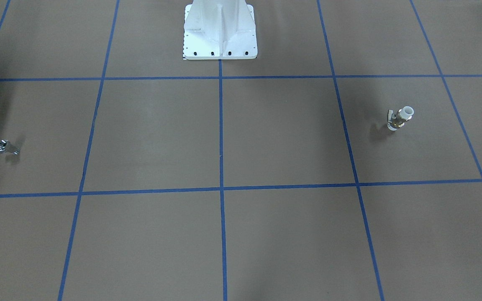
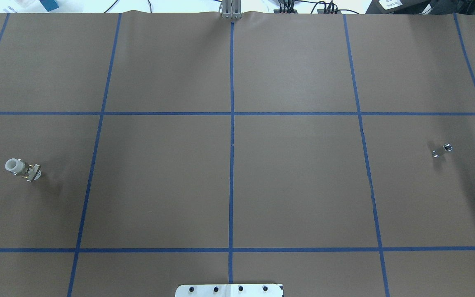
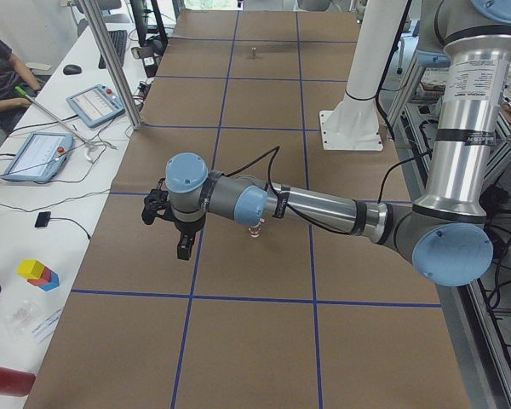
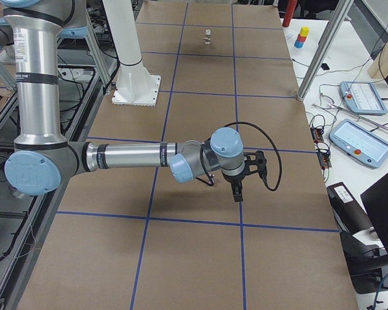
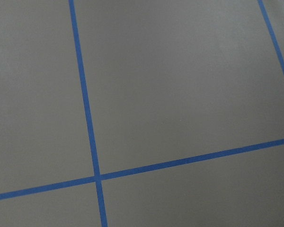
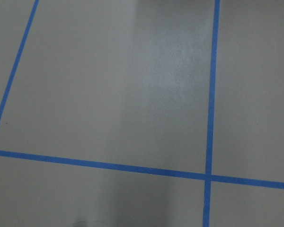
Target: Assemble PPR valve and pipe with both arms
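Note:
The PPR valve [image 2: 22, 169], brass with a white collar and side lever, stands on the brown paper at the table's left; it also shows in the front view [image 1: 400, 118]. The pipe [image 2: 443, 150], a tiny chrome fitting, lies at the far right, and shows in the front view [image 1: 7, 147]. The left gripper [image 3: 184, 247] hangs above the table close to the valve [image 3: 255, 228]. The right gripper [image 4: 237, 191] hangs over the pipe's end of the table. Both grippers show only in the side views, so I cannot tell whether they are open or shut. Both wrist views show only paper and tape.
Blue tape lines [image 2: 231, 123] divide the brown paper into squares. The white pedestal base [image 1: 220, 31] stands at the robot's side. Tablets [image 3: 94, 104], cables and a person sit on the operators' bench. An aluminium post [image 4: 317, 58] rises at the table's edge.

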